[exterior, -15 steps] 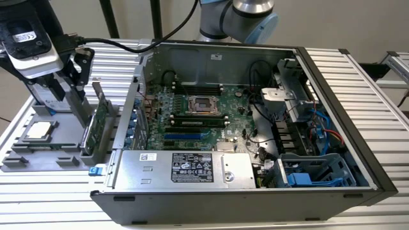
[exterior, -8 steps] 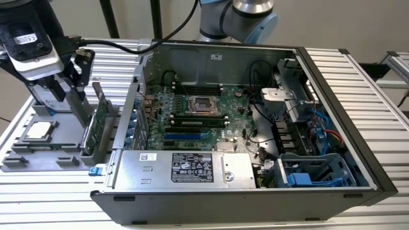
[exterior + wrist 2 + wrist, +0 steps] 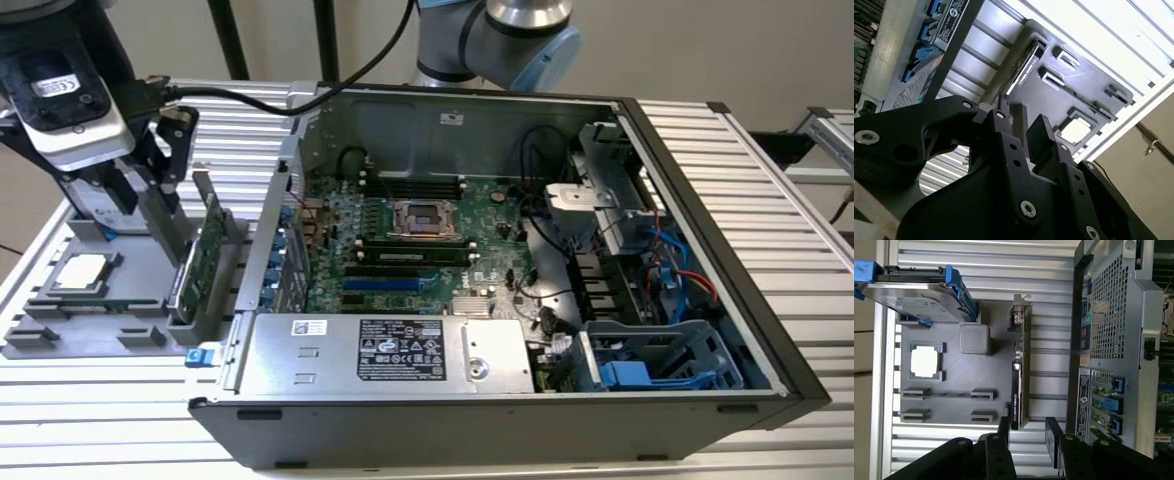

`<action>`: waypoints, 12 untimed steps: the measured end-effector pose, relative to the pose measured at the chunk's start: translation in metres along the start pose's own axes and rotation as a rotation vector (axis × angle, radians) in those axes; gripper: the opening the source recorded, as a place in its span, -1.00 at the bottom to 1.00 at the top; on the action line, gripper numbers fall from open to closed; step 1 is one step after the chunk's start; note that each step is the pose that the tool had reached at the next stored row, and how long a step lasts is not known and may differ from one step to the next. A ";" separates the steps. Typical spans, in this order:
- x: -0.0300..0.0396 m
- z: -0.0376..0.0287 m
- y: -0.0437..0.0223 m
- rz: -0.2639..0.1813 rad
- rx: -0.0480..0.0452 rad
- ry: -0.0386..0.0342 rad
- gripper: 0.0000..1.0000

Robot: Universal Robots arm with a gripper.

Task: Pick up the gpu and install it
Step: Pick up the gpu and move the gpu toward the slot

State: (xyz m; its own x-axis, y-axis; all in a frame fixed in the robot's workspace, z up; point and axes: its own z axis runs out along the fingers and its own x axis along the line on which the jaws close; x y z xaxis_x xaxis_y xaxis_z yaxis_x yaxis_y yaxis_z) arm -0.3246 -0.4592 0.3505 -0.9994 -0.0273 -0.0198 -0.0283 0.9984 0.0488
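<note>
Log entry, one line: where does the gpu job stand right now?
pincer: open, empty, over tray | gpu: standing on edge in gray tray, ungrasped | computer case: open, gpu not installed

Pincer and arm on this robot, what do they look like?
The matte black pincer has two angular fingers fastened with silver screws. The arm has silver-grey round joints with a light blue cap, and a black cable runs beside it.
</note>
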 end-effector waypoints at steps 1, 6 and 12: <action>0.0000 0.0003 0.0000 0.000 0.0000 0.0000 1.00; 0.0002 0.0020 -0.0001 0.000 0.0000 0.0000 1.00; 0.0005 0.0040 -0.0002 0.000 0.0000 0.0000 1.00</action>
State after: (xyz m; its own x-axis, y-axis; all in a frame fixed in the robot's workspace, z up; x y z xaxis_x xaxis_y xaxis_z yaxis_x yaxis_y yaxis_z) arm -0.3250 -0.4592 0.3465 -0.9994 -0.0273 -0.0198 -0.0283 0.9984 0.0488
